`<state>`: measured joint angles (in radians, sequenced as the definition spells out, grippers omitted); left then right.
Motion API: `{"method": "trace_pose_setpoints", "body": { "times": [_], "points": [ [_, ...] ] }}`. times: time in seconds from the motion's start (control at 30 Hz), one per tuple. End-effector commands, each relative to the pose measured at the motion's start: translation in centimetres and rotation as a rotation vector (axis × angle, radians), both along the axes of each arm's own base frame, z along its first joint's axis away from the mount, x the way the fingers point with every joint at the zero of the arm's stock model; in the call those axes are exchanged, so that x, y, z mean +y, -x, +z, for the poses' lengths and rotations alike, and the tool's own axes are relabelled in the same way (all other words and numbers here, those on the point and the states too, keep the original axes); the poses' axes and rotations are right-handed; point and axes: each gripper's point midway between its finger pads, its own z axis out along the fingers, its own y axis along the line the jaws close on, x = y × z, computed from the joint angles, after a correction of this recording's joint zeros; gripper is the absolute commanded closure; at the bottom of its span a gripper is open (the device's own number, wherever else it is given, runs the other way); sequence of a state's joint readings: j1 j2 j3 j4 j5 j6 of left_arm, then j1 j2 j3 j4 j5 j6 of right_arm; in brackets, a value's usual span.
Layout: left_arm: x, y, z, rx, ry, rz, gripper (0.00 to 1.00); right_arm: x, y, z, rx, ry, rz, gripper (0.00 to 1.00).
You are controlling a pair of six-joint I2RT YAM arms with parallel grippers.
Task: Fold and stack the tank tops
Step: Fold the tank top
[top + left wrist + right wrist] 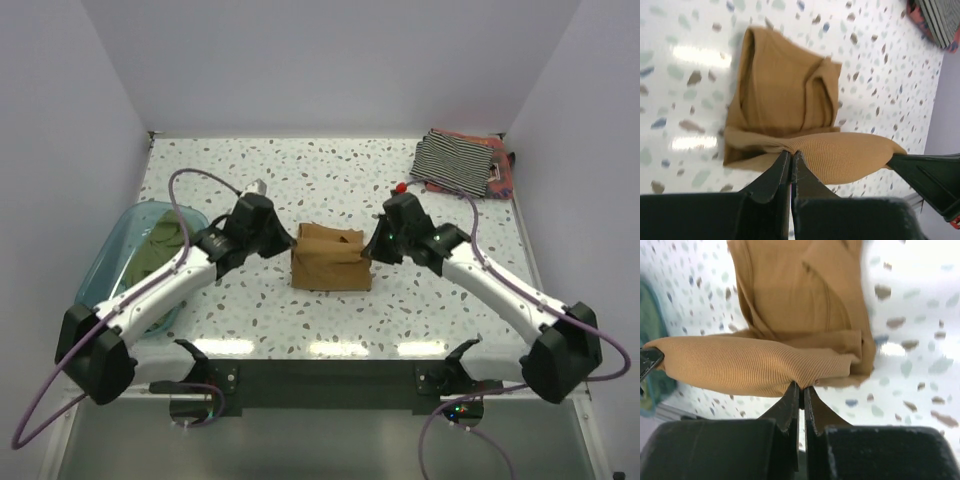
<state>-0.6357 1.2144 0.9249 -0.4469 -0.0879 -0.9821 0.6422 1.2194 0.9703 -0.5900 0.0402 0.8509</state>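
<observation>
Both arms angled inward from the near edge toward mid-table. There, closest to the bases: tan-brown tank top (pixel 330 260), partly folded into a squarish bundle over the speckled tabletop (pixel 260 310). Gripped from both sides: left gripper (pixel 791 156) with jaws pressed together on the ribbed cloth at the bundle's left end, right gripper (pixel 801 389) clamped just as tightly on the right end. Between the two, a rolled band of the tan fabric, pulled taut and held above the rest of the garment, plain in both wrist views. Under and past that band, the remaining cloth hanging down toward the surface, creased, with a strap or armhole edge showing. Off to the left, alongside the left arm: translucent teal plastic tub (pixel 125 235), holding olive green cloth (pixel 160 248), bunched, its print impossible to make out from here. Farthest away, in the back right corner and well apart from both grippers: black-and-white striped tank top (pixel 455 160), folded, resting on a reddish garment (pixel 507 182) with only an edge peeking out at the right side — both close to the wall.
</observation>
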Motion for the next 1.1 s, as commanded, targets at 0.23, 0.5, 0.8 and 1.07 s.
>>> {"method": "trace_pose_setpoints", "body": {
  "times": [0.23,0.5,0.8,1.07],
  "points": [
    [-2.3,-17.3,-1.2,-0.095,0.027,-0.013,0.58,-1.3,-15.8,-3.0,0.048,0.018,0.025,0.52],
    [0.5,-20.3,-1.9,-0.094,-0.021,0.051,0.5,-3.9,-18.7,-0.2,-0.048,0.117,-0.016,0.32],
    [-0.1,-14.2,-7.3,-0.004,-0.064,0.012,0.76,1.5,-10.8,-3.7,-0.031,0.1,0.05,0.57],
    [-1.4,-9.7,-12.3,0.076,-0.077,-0.04,0.88,-0.5,-6.0,-11.9,0.13,0.167,0.044,0.66]
  ]
}}
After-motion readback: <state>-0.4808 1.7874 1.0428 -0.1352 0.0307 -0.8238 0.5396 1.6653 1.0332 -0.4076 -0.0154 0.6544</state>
